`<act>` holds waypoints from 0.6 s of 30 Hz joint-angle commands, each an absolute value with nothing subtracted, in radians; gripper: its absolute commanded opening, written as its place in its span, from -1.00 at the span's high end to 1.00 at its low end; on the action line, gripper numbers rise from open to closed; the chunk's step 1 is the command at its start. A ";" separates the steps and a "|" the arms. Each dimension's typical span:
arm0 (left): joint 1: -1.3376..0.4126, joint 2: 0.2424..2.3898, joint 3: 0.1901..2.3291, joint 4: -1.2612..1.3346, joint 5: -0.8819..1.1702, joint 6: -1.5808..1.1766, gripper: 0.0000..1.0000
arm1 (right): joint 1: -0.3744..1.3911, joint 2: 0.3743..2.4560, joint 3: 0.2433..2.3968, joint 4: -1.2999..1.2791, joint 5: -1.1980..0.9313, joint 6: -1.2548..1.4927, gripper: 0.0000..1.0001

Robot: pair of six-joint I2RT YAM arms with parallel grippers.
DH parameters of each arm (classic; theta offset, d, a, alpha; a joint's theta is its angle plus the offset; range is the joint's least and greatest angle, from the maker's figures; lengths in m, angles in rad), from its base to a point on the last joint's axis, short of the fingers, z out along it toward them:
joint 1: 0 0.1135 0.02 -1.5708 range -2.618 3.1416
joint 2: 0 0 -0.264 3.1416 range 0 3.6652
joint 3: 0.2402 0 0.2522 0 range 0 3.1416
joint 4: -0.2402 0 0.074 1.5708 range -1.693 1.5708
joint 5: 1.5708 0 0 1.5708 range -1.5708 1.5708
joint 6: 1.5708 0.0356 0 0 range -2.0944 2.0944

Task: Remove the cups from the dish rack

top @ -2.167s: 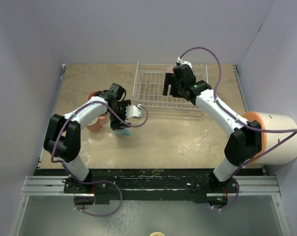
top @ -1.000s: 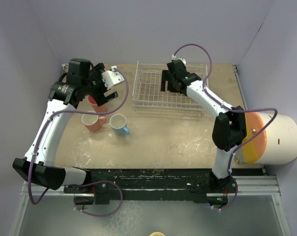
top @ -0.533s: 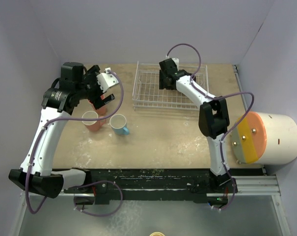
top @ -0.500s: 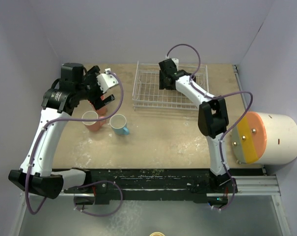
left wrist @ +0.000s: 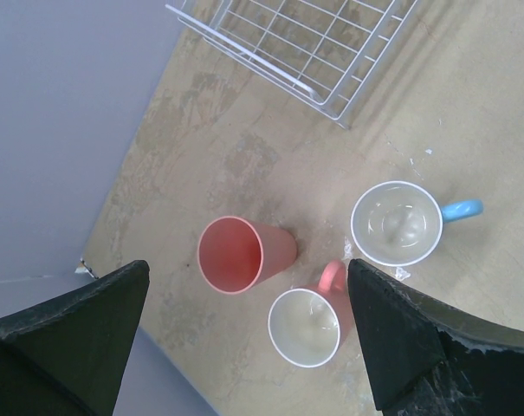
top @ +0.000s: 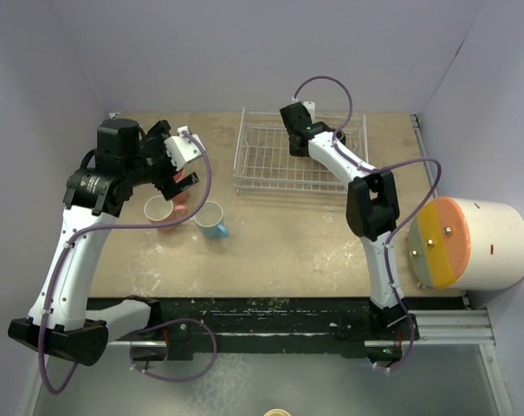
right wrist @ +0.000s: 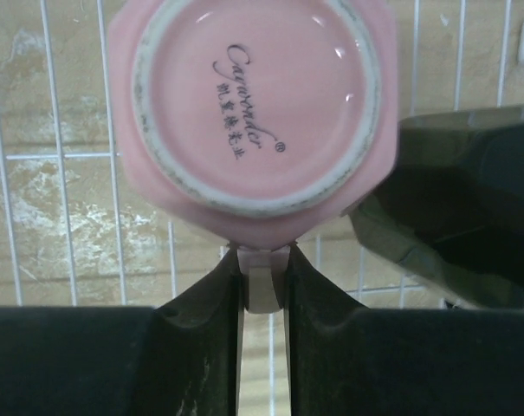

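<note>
pink mug [right wrist: 251, 104] stands upside down in the dish rack [right wrist: 71, 157], base up, its handle [right wrist: 263, 293] pointing to the right gripper [right wrist: 263, 260], whose jaws pinch it. left gripper [left wrist: 244, 342] hangs spread above the table [left wrist: 461, 104].

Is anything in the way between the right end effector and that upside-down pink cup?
Nothing visible: the right end effector is pinching the pink cup by its handle. A dark object sits beside the cup, not between them.
</note>
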State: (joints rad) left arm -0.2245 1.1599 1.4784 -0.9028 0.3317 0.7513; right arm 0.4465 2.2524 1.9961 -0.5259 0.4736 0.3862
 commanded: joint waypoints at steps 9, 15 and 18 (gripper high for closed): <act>-0.224 1.083 1.431 -0.801 0.394 0.763 -0.99 | 0.436 2.025 2.036 -0.531 0.393 0.363 1.00; -0.224 1.008 1.316 -0.706 0.436 0.875 -0.99 | 0.437 1.854 1.991 -0.491 0.153 0.460 1.00; -0.224 0.950 1.232 -0.632 0.475 0.957 -0.99 | 0.437 1.757 1.934 -0.451 0.010 0.529 1.00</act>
State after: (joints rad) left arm -0.2245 1.0172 1.3140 -0.7666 0.3985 0.8341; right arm 0.4374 1.9408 1.9621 -0.5930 0.2096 0.4320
